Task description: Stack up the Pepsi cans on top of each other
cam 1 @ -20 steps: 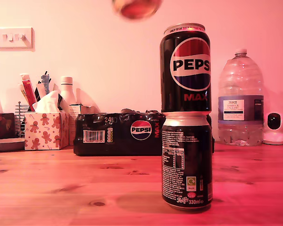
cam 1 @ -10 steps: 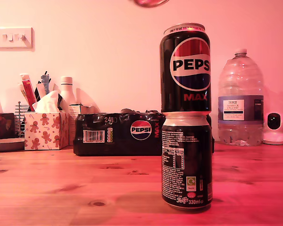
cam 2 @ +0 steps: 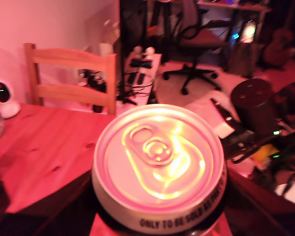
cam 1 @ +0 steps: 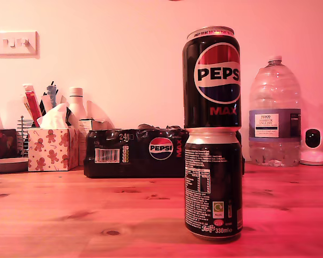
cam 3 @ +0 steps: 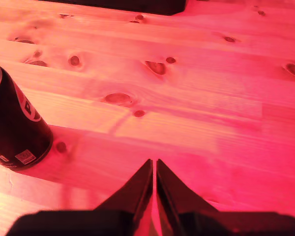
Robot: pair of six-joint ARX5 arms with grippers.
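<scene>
Two black Pepsi cans stand stacked on the wooden table point(cam 1: 70, 215) toward the exterior view's right: the upper can point(cam 1: 211, 78) shows its logo, the lower can point(cam 1: 213, 183) its white text. No arm shows in that view. In the first wrist view a silver can top point(cam 2: 157, 157) fills the space at my first gripper point(cam 2: 157, 211), held above the table; the fingers are mostly hidden beside it. My second gripper point(cam 3: 154, 163) is shut and empty low over bare wood, apart from a can point(cam 3: 14, 123) standing on the table; I cannot tell whether this is the stack's lower can.
A black shrink-wrapped 24-pack point(cam 1: 134, 153) lies behind the stack. A clear water bottle point(cam 1: 274, 115) and a small white camera point(cam 1: 313, 146) stand at the exterior view's right, a tissue box point(cam 1: 51, 148) at its left. A wooden chair point(cam 2: 71, 78) stands past the table edge.
A blurred round object at the exterior view's top edge has risen out of the frame. The two stacked cans have not moved.
</scene>
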